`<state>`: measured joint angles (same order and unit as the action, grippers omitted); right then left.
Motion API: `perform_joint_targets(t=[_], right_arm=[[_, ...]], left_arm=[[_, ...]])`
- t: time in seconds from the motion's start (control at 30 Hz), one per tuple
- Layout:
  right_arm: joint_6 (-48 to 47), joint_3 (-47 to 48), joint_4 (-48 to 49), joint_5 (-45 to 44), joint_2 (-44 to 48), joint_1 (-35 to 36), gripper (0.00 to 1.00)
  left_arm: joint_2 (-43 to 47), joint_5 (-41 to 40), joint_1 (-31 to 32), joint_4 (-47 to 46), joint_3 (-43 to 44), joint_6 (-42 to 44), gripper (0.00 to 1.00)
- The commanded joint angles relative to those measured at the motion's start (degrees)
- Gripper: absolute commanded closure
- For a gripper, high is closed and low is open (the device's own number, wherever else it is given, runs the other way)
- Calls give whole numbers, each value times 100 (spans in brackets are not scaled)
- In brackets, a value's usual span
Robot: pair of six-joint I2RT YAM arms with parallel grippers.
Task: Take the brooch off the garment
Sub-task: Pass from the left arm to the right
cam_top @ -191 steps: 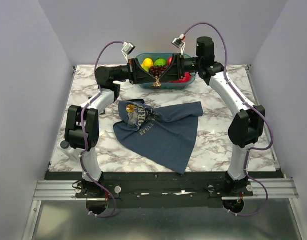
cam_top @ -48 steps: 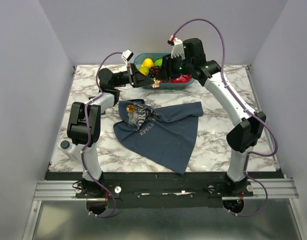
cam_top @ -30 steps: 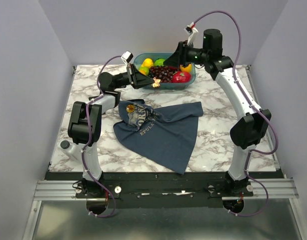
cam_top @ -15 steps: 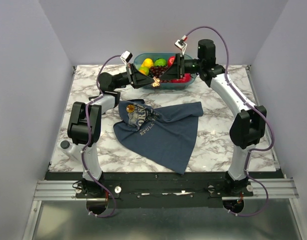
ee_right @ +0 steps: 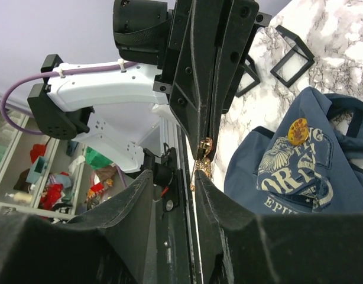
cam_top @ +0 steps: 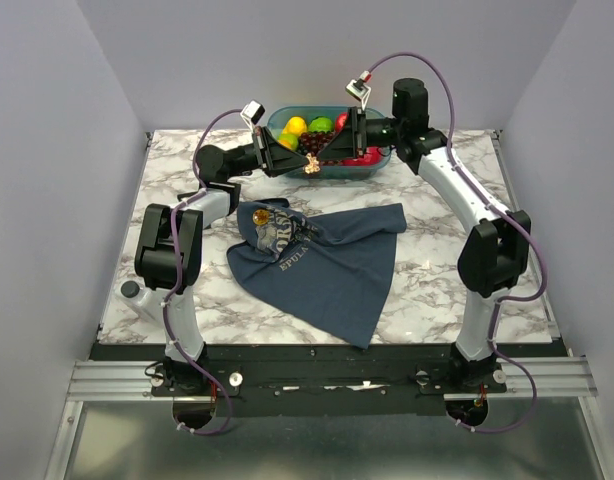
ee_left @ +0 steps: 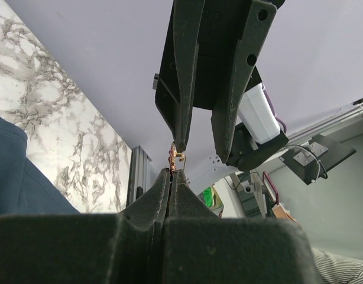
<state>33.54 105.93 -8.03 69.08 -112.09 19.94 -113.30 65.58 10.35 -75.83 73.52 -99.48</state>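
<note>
brooch (ee_left: 176, 157) clamped in left gripper (ee_left: 171, 174), aloft | right gripper (ee_left: 202, 151) agape, seemingly touching

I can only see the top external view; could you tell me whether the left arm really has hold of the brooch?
Observer: Yes. The left wrist view shows the left fingers shut on the brooch, pinching it at their very tips.
Operator: Thank you. Have the right fingers closed on it too?
Observer: No. The right fingers stand open: one tip sits right beside the brooch, the other is clear of it.
</note>
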Motion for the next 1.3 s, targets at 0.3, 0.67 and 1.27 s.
perform_joint_targets(t=[0.3, 0.67, 1.27], right_arm=[[-374, 613, 21, -290, -199, 27, 51], [-796, 393, -576, -431, -339, 27, 54], [-779, 358, -656, -219, -480, 133, 82]], left_arm=[[159, 16, 29, -1048, 119, 140, 100], [194, 51, 29, -1118, 163, 131, 100], [123, 60, 20, -1127, 242, 113, 100]])
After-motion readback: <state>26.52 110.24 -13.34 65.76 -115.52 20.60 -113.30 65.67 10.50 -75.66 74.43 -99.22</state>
